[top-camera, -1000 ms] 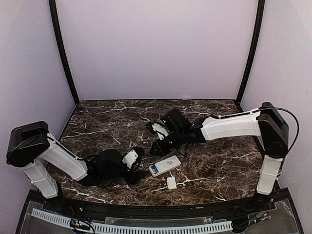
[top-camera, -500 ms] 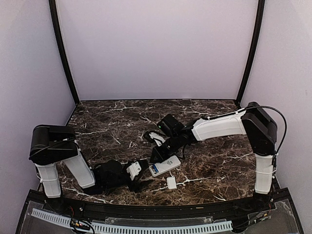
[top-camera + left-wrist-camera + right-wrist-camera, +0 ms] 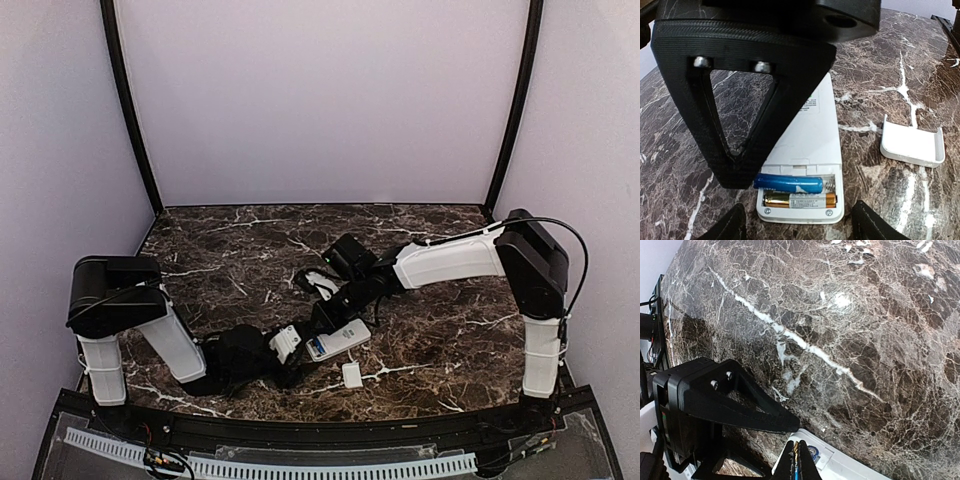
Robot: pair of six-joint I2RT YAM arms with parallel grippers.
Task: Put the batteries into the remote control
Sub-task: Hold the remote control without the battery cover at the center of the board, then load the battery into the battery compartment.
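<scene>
Remote control (image 3: pixel 340 339) lies back-up on the desk (image 3: pixel 450 330), near the middle towards the near edge, slanted, with its battery bay at the near-left end.

Bay is uncovered. In the left wrist view we note both cells inside it, side by side and lengthwise across the remote: blue battery (image 3: pixel 790 183) on the inner side, tan battery (image 3: pixel 800 200) against the bay's end wall. The two touch along their lengths. We cannot tell whether the blue one is pressed fully home.

Cover (image 3: pixel 352 375) lies flat on the desk just near-right of the remote, apart from it.

Left pincer (image 3: pixel 299 354): fingers apart, low over the desk, straddling the bay end of the remote without gripping it. Both its fingertips (image 3: pixel 726 226) show at the bottom edge of its own camera, one on each side of that end.

Right pincer (image 3: pixel 322 318): fingers together, reaching down from the far side. Its tip (image 3: pixel 736 179) sits at the left end of the blue battery. From its own wrist camera the closed tips (image 3: pixel 796 462) hang directly over the bay; we cannot tell whether anything is pinched between them.
</scene>
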